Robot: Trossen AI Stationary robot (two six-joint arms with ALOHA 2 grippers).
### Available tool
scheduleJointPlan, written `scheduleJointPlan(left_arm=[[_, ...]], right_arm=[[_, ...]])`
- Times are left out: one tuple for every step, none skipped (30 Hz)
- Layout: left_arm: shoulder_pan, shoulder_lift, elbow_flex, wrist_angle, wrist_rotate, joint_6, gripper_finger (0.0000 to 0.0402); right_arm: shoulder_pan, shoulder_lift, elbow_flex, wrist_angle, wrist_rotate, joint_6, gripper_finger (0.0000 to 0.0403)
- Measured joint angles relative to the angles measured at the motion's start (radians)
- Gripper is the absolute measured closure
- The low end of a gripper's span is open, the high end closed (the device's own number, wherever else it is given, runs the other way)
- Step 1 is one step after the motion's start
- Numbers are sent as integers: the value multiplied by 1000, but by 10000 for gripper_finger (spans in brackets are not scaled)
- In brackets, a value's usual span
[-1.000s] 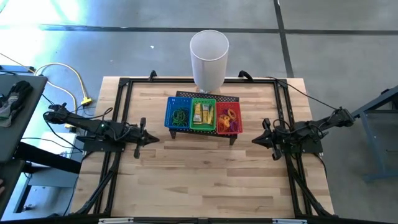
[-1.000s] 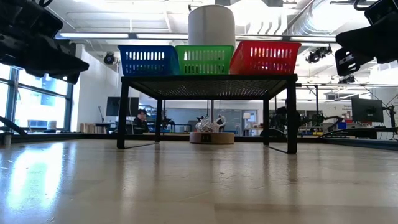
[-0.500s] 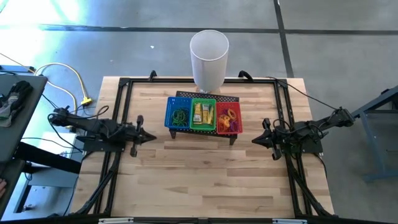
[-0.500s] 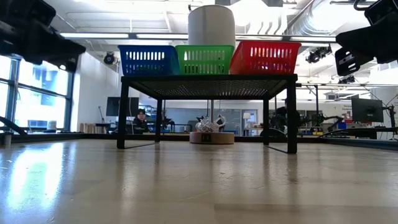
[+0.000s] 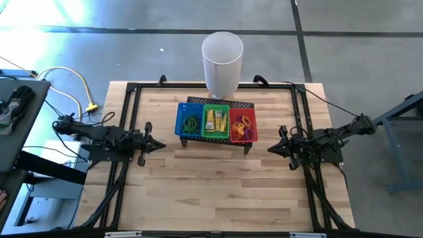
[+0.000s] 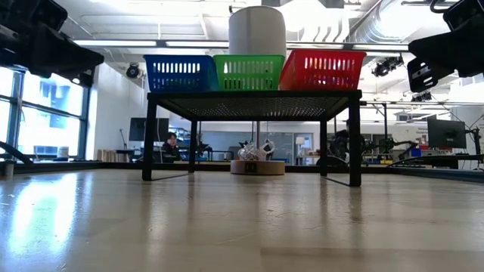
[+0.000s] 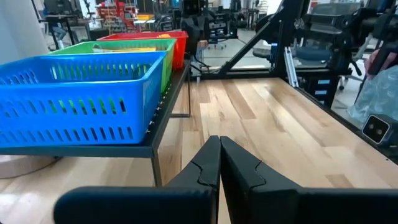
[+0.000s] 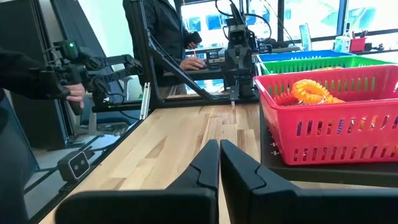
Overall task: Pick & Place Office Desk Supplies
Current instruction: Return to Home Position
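The supplies lie in three small baskets on a black mesh stand [image 5: 246,104]. Green and dark loops are in the blue basket [image 5: 190,122], yellow pieces in the green basket [image 5: 215,121], and orange, red and purple loops in the red basket [image 5: 243,125]. The orange loops [image 8: 309,90] also show in the right wrist view. My left gripper [image 5: 158,145] [image 7: 219,140] hovers shut to the left of the stand, pointing at it. My right gripper [image 5: 271,149] [image 8: 219,144] hovers shut to the right of the stand. Neither holds anything.
A tall white cylinder [image 5: 222,61] stands at the table's far edge behind the stand. A black frame [image 5: 129,106] runs round the tabletop. Bare wood [image 5: 211,185] lies between the stand and the near edge. People [image 8: 163,31] stand beyond the table.
My left gripper has drawn back a little toward the table's left edge and risen slightly, staying shut. The right arm and the baskets have kept still.
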State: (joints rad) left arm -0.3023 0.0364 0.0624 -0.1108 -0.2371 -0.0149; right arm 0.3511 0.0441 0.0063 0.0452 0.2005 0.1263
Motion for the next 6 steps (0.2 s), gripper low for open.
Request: scheduleJointPlan(left_arm=[[0, 0, -1, -1, 0, -3, 401], [0, 0, -1, -1, 1, -9, 401], [0, 0, -1, -1, 2, -18, 401], [0, 0, -1, 0, 2, -28, 401], [0, 0, -1, 1, 2, -39, 401], [0, 0, -2, 3, 1, -47, 401]], right_arm=[[0, 0, 0, 0, 0, 0, 401], [0, 0, 0, 0, 0, 0, 401], [0, 0, 0, 0, 0, 0, 401], [0, 0, 0, 0, 0, 0, 401], [0, 0, 0, 0, 0, 0, 401], [0, 0, 0, 0, 0, 0, 401]])
